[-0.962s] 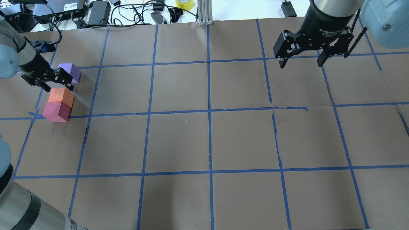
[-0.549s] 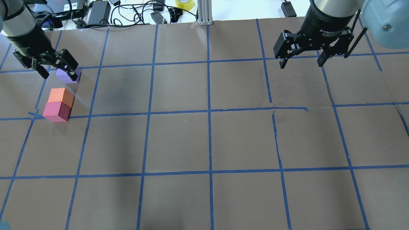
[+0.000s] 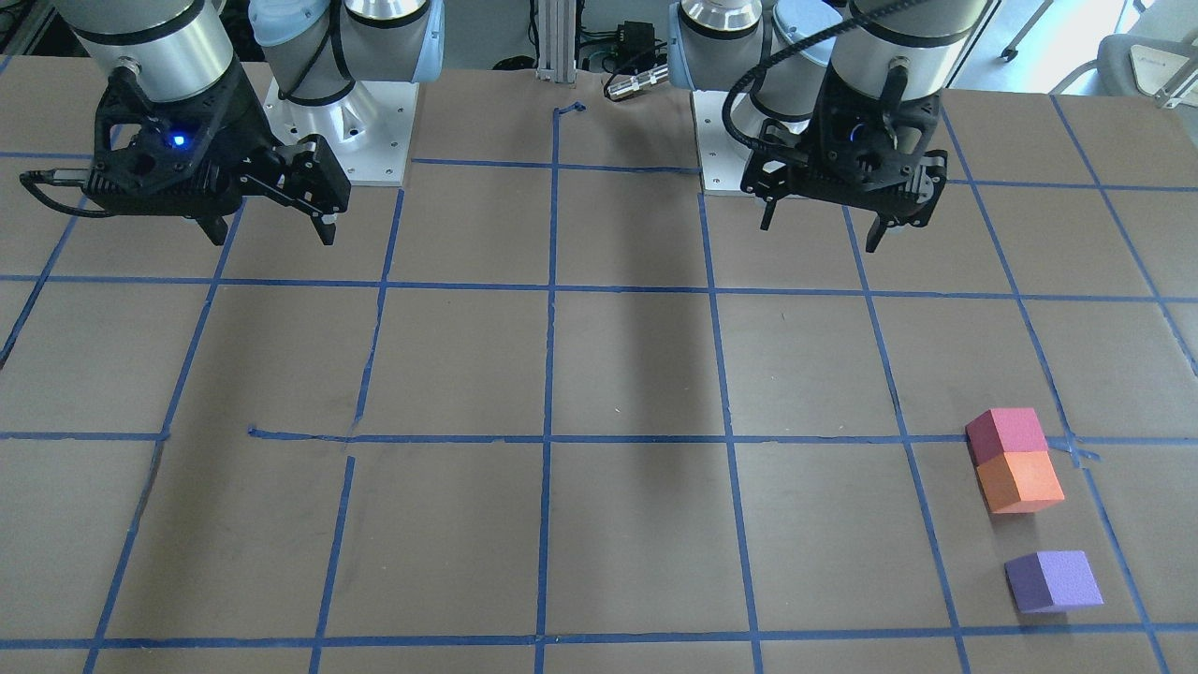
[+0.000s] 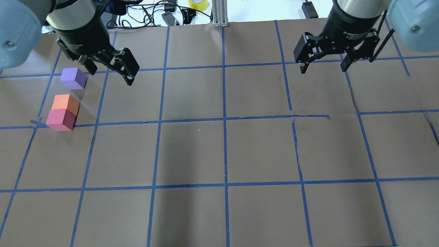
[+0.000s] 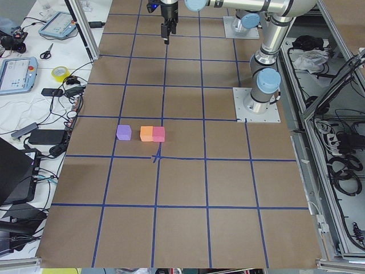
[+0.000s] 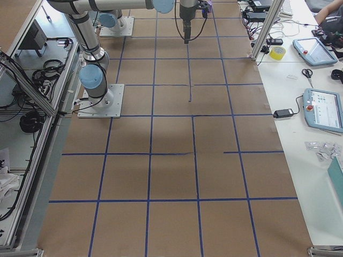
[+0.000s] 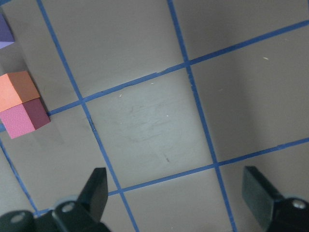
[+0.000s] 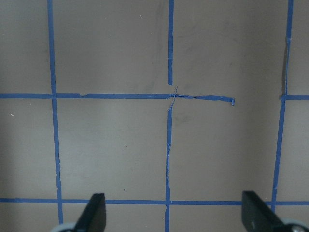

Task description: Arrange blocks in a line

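Observation:
Three foam blocks sit at the table's left side in the overhead view. The purple block stands alone. The orange block touches the pinkish-red block. They form a rough row with a gap after the purple one. They also show in the front-facing view: purple, orange, pinkish-red. My left gripper is open and empty, raised to the right of the purple block. My right gripper is open and empty at the far right.
The brown paper-covered table carries a grid of blue tape. Cables, power bricks and a yellow tape roll lie beyond the far edge. The left wrist view shows the orange block and pinkish-red block at its left edge.
My left gripper has lifted away from the purple block and moved to the right. The purple block stays on the table. The right arm has not moved.

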`<state>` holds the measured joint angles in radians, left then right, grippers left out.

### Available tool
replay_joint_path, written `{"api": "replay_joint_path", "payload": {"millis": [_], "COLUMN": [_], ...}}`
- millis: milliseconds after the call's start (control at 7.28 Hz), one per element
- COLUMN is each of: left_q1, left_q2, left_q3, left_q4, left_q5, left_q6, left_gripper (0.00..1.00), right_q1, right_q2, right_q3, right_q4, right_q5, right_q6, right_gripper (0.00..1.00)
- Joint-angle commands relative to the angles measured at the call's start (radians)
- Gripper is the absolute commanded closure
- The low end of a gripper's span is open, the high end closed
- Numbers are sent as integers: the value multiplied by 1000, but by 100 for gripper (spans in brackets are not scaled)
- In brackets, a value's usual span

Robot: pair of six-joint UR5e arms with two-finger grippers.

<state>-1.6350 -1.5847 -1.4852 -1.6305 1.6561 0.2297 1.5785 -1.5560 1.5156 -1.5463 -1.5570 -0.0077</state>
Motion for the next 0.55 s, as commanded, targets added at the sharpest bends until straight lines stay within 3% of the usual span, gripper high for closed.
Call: {"api": "replay_joint_path", "payload": {"millis": [0, 275, 412], "left_q1": [3, 124, 124], "left_q2": [20, 29, 37], "left_q3": [-26, -27, -29], "left_q4": [6, 38, 38], "left_q5": [-13, -175, -173], "left_q6": [-49, -24, -35], "left_gripper": [0, 0, 0], "right_q1": [0, 0, 0], "right_q2": [1, 2, 1], "right_q3": [0, 0, 0], "right_q4": [0, 0, 0], "right_q5": [0, 0, 0], "right_q6": [0, 0, 0], "right_gripper": [0, 0, 0]}}
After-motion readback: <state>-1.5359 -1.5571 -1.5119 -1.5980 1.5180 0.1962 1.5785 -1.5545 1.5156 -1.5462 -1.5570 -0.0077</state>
